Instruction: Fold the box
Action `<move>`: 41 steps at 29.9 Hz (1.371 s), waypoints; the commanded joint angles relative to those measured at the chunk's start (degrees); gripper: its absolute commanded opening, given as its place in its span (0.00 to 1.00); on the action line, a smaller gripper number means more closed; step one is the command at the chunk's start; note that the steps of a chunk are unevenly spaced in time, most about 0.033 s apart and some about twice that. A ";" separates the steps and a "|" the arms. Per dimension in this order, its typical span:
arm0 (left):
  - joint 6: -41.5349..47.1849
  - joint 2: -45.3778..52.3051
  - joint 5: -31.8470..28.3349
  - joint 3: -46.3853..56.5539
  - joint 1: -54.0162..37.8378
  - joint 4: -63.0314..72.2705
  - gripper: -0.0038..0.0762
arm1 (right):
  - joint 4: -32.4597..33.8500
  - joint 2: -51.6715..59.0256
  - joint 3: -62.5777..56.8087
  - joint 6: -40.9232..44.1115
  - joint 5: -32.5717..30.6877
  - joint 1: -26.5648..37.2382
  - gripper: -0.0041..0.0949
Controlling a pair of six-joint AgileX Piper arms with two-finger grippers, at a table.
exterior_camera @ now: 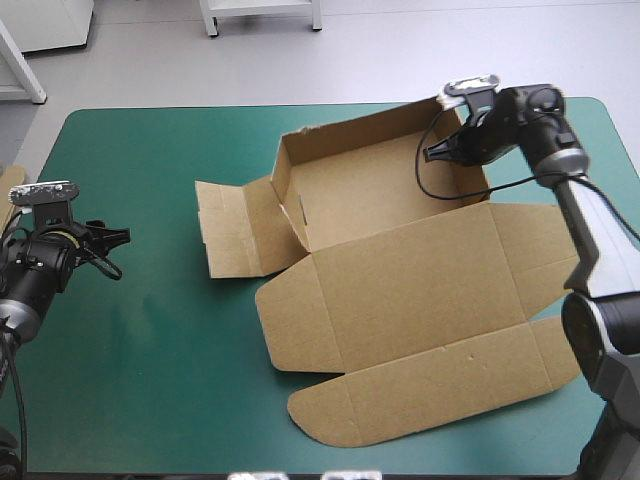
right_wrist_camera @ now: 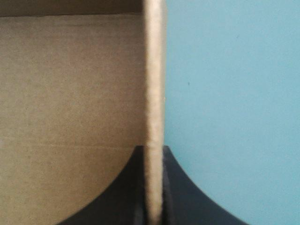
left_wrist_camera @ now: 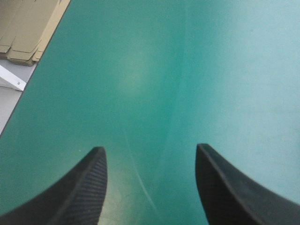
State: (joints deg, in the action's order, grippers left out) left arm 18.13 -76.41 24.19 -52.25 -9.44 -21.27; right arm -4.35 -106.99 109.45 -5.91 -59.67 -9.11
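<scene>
The right gripper (right_wrist_camera: 153, 157) pinches an upright wall of the brown box (exterior_camera: 400, 290), apparently its right one, with the tray floor beside one finger. The left gripper (left_wrist_camera: 151, 148) gapes wide over the teal-green cover (left_wrist_camera: 197, 70), with spare board (left_wrist_camera: 21, 33) ahead and aside.

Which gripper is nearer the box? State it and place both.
Right. The right gripper is shut on a raised wall of the box, near its far right corner. The left gripper stands open over the teal-green cover, well off to the box's left.

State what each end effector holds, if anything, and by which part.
The right end effector grips the box by a raised wall's edge; the left end effector holds nothing.
</scene>
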 commanded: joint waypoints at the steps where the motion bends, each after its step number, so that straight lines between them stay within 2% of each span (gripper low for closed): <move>1: -3.03 -0.29 -5.67 -1.58 0.07 -0.84 0.55 | -8.75 7.86 2.19 -4.31 2.95 3.62 0.02; 4: -4.07 -1.94 -8.64 -1.58 0.07 -0.95 0.55 | -16.95 10.91 2.19 -8.39 1.83 6.63 0.02; 7: -4.07 -3.10 -10.35 -1.58 0.07 -0.27 0.55 | -21.94 12.77 2.19 -11.09 -0.20 8.30 0.02; 12: -3.82 -4.52 -12.60 -1.58 0.17 4.25 0.55 | -22.60 14.42 1.98 -11.47 -2.21 8.49 0.02; 16: -4.38 -5.33 -15.23 -1.58 1.14 14.16 0.55 | -28.10 14.32 1.07 -13.37 -5.20 8.49 0.02; 21: -4.49 -6.07 -14.16 -1.58 8.35 18.19 0.55 | -31.10 14.19 -1.74 -14.08 -1.73 8.49 0.02; 28: -5.03 -6.29 -14.49 -3.06 19.05 23.15 0.51 | -30.44 14.11 -4.51 -15.43 -0.08 8.49 0.02; 30: -9.50 -6.29 -12.55 -4.62 19.82 28.73 0.49 | -29.10 14.11 -4.91 -15.43 0.32 8.49 0.02; 33: -25.08 -6.29 -7.15 -8.20 19.97 43.93 0.46 | -27.35 14.07 -4.93 -15.43 0.33 8.49 0.02; 37: -45.95 -6.94 3.41 -12.61 19.38 66.25 0.46 | -26.53 13.97 -4.93 -15.90 0.33 8.49 0.02; 41: -56.55 -7.07 11.02 -14.39 17.67 80.08 0.46 | -25.98 13.86 -4.93 -15.90 0.41 8.49 0.02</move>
State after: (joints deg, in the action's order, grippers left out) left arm -30.08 -85.35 31.87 -63.60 9.34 47.15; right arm -27.99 -95.55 102.87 -21.89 -62.00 -1.14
